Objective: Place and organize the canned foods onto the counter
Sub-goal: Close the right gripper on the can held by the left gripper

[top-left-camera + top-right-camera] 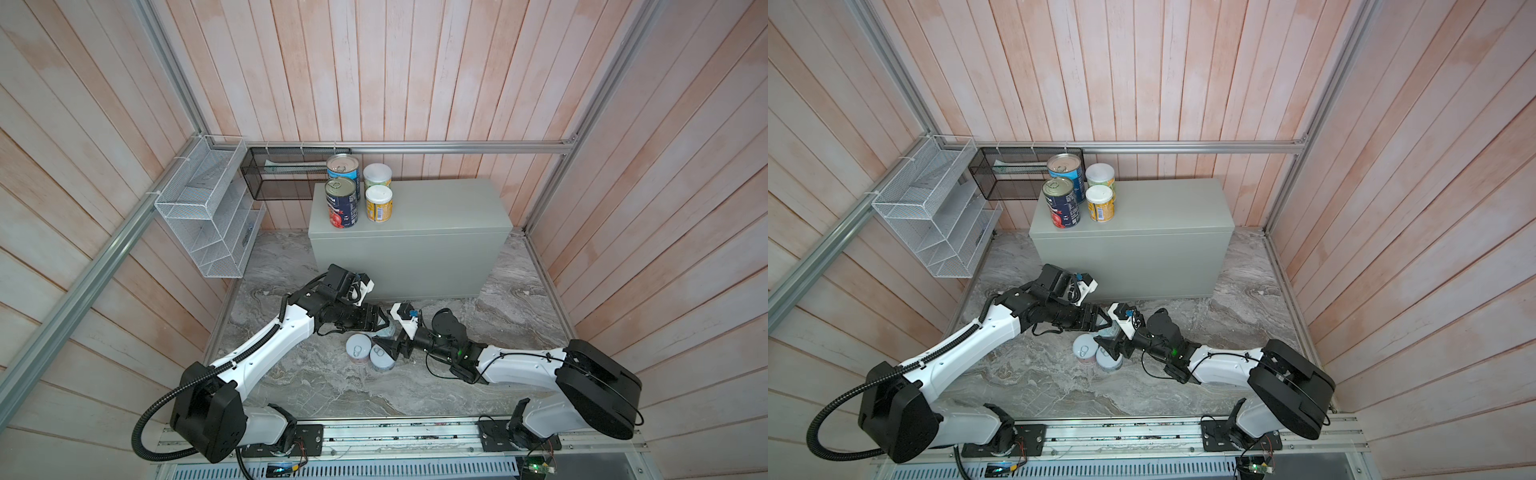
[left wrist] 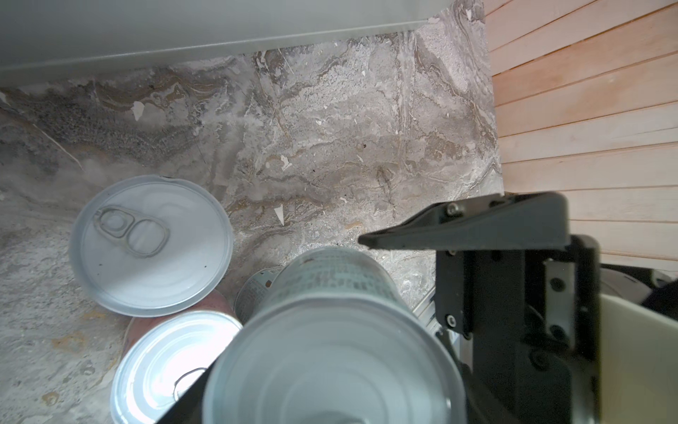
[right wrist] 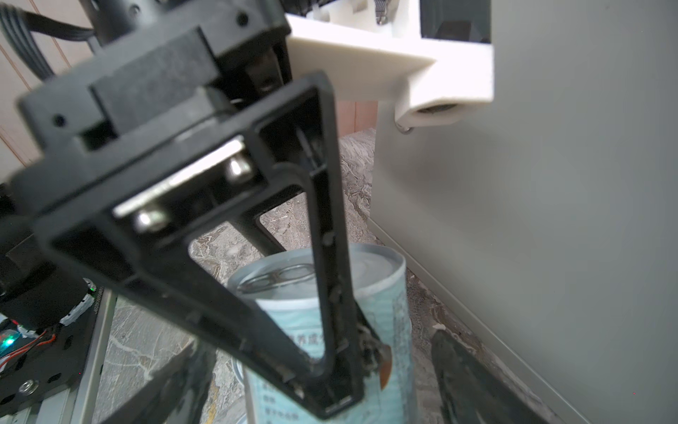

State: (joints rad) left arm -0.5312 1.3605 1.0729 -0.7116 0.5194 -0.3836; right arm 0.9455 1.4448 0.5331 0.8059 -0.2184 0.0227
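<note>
- The left end effector [image 1: 382,325] is closed on a short pale can [image 3: 381,304], with its fingers pressed to opposite sides of the printed wall. It holds the can low over the marble surface [image 1: 311,374], just in front of the worktop [image 1: 436,208]. I cannot tell whether the can is lifted clear.
- The right end effector [image 1: 392,340] is spread wide with that same can between its fingers. In the right wrist view one finger [image 3: 462,367] stands just off the label, so it has hold of nothing.
- Three more short cans sit on the marble close by. Two show pull-tab lids [image 2: 152,246] [image 2: 172,363], and the third [image 2: 255,290] is mostly hidden under the held one.
- At the worktop's left end stand the navy can [image 1: 341,203], the light blue can [image 1: 343,168] behind it, and two yellow-green cans [image 1: 378,203] just beside them. The rest of the top is bare.
- Handling, as I judge it: the can is rigid metal and will not crush. If it is full, it is fairly heavy for its size.
- Its round, smooth label could let it twist or slip between flat fingers.
- The best hold is across the full width at mid-height of the wall. The rim and the pull tab are poor places to grip.
- Carried upright, it should land flat on the worktop.
</note>
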